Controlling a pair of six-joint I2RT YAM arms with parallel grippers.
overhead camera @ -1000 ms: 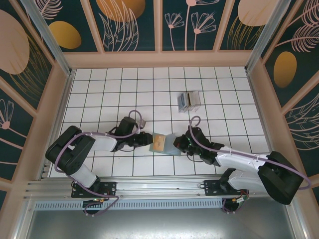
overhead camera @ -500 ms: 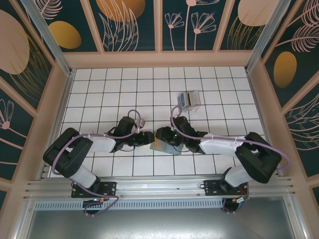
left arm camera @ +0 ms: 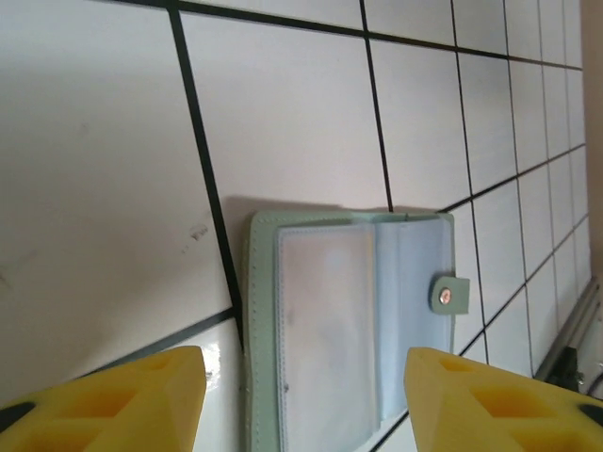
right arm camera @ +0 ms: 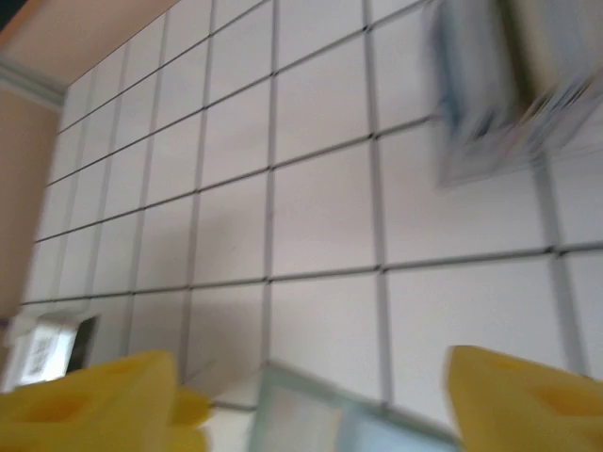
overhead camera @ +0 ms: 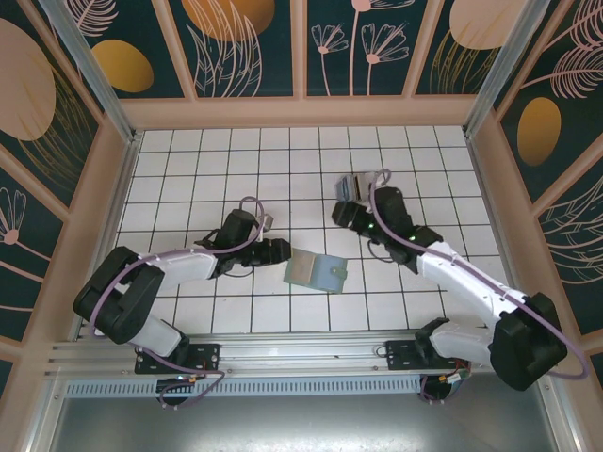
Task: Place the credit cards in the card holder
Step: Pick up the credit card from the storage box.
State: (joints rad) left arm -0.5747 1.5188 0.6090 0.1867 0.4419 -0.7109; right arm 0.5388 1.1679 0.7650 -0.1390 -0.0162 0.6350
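Observation:
The card holder (overhead camera: 316, 271) lies open and flat on the white tiles, free of both grippers. In the left wrist view the card holder (left arm camera: 325, 330) shows a pale clear sleeve, a light blue panel on its right half and a snap tab. My left gripper (overhead camera: 281, 251) is open just left of it, with both yellow fingers (left arm camera: 122, 400) off the wallet. My right gripper (overhead camera: 342, 214) is open behind the wallet, close to the clear box (overhead camera: 360, 189) where credit cards (overhead camera: 347, 190) stand on edge. The right wrist view is blurred and catches the wallet's corner (right arm camera: 316, 414) between its yellow fingers (right arm camera: 528, 405).
The clear box (right arm camera: 504, 80) sits a few tiles behind the wallet. Tan walls (overhead camera: 104, 198) fence the tiled floor on three sides, and a metal rail (overhead camera: 301, 353) runs along the near edge by the arm bases.
The right gripper opened, left the wallet and swung back right toward the clear box. The left gripper opened and rose slightly. The wallet now lies free.

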